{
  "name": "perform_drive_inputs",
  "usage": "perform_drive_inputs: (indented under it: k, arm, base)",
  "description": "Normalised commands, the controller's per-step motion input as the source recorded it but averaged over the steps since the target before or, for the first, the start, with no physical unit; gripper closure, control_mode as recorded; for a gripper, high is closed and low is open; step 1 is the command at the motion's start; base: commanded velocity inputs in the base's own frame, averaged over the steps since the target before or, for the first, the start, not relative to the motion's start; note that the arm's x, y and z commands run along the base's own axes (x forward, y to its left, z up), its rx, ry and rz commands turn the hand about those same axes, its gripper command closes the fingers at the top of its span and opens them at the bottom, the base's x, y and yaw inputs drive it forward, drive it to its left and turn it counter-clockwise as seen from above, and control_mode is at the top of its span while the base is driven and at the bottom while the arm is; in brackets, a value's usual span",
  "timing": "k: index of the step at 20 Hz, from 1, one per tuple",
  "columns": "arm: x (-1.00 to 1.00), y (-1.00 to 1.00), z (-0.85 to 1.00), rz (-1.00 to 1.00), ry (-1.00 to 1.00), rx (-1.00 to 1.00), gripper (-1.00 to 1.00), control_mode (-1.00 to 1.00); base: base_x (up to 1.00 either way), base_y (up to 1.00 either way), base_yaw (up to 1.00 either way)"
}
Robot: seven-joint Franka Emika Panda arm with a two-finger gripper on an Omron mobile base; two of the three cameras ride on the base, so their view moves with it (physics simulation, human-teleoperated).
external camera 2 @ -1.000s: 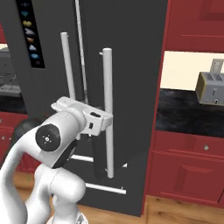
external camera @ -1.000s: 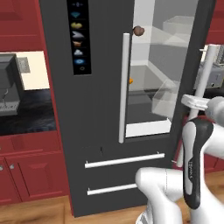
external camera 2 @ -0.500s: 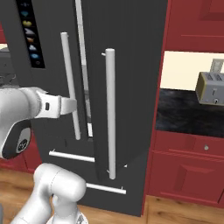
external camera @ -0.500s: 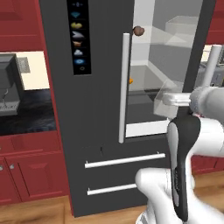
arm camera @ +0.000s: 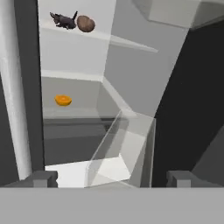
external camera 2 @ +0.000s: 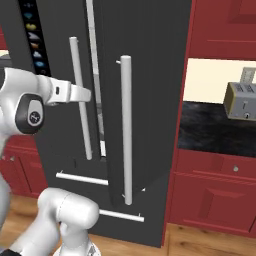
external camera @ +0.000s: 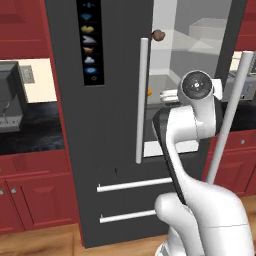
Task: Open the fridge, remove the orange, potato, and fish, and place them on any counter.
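**Spotter:** Where are you in the job?

**Me:** The fridge (external camera: 115, 125) has its right door (external camera 2: 145, 100) swung out, so the opening step looks done to me. I'm now lining up for the first pick. My gripper (arm camera: 111, 179) is spread wide and empty, pointing into the open compartment.

**Spotter:** Can you see all three items?

**Me:** Yes, through the hand camera. The fish (arm camera: 63, 20) and the potato (arm camera: 85, 24) sit on the upper glass shelf (arm camera: 127, 43), close to its front edge, the fish just beside the potato and possibly touching it. The orange (arm camera: 63, 100) lies alone on the lower shelf, just past the left door's edge. From the left base camera I catch the potato (external camera: 158, 35) poking past the left door's handle (external camera: 141, 100).

**Spotter:** What's next?

**Me:** I'd take the orange first, since it's nearest my line of sight. That means reaching forward past the clear bin (arm camera: 120, 153), keeping off the left door's edge, then centring the jaws on the fruit before closing. I still have to find a counter afterwards.
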Motion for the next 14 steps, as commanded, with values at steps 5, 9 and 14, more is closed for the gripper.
perform_drive_inputs:
  k: [5, 9, 14]
  arm:
    - [1.0, 0.0, -0.18, -0.2, 0.09, -0.14, -1.0, -1.0]
    - [0.96, -0.29, -0.16, -0.22, 0.07, -0.13, -1.0, -1.0]
    - [0.36, -0.99, -0.05, -0.2, 0.0, -0.1, -1.0, -1.0]
  base:
    - [0.0, 0.0, 0.0]
    - [0.0, 0.0, 0.0]
    - [0.0, 0.0, 0.0]
